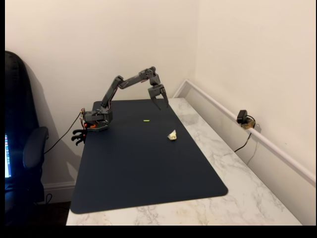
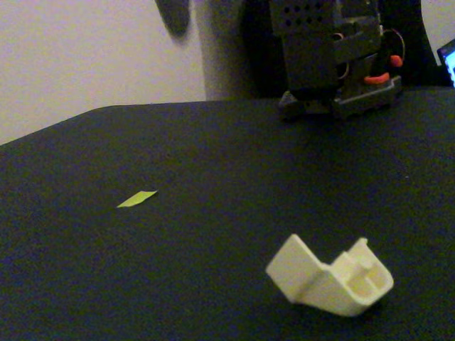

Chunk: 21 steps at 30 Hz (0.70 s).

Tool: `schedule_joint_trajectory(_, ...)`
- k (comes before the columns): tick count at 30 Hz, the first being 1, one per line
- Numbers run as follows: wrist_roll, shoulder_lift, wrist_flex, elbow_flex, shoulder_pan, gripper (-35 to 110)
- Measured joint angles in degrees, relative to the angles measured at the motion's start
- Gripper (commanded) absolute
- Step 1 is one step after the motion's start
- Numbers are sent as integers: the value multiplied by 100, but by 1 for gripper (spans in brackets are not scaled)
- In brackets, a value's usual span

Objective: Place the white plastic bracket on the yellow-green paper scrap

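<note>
Dark navy mat [image 1: 143,163] covers most of a white marbled surface [image 1: 237,188] set in the corner of a pale-walled room. The white plastic bracket [image 1: 172,135] lies on the mat near its right edge in the wider fixed view; in the low, close fixed view it sits in the foreground [image 2: 330,277], resting on its side, an angular piece with one flat flap raised to the left and a ribbed, hollowed end to the right.

The yellow-green paper scrap [image 1: 146,120] lies flat on the mat, apart from the bracket, farther back and to the left of it in both fixed views. In the close view it shows as a thin pointed sliver [image 2: 136,199], bright against the dark mat. Nothing touches either item.

The grey arm is bolted at the mat's back left corner; its base [image 2: 334,64] with orange fittings and wires stands at the top of the close view. The arm reaches up and to the right, and the hand [image 1: 159,101] hangs pointing down above the back edge of the mat, well clear of bracket and scrap. Its two fingers stand spread apart, with nothing between them.

A dark office chair [image 1: 22,144] stands at left. A small black camera [image 1: 242,118] sits on the white rail along the right wall.
</note>
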Motion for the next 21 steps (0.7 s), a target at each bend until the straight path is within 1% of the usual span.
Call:
schedule_joint_trajectory(4,123,-879,18,-1143,-149,25)
schedule_joint_trajectory(9,79,-1688,18,-2171,-193,25)
schedule_joint_trajectory(21,123,-2804,18,-3217,-677,30)
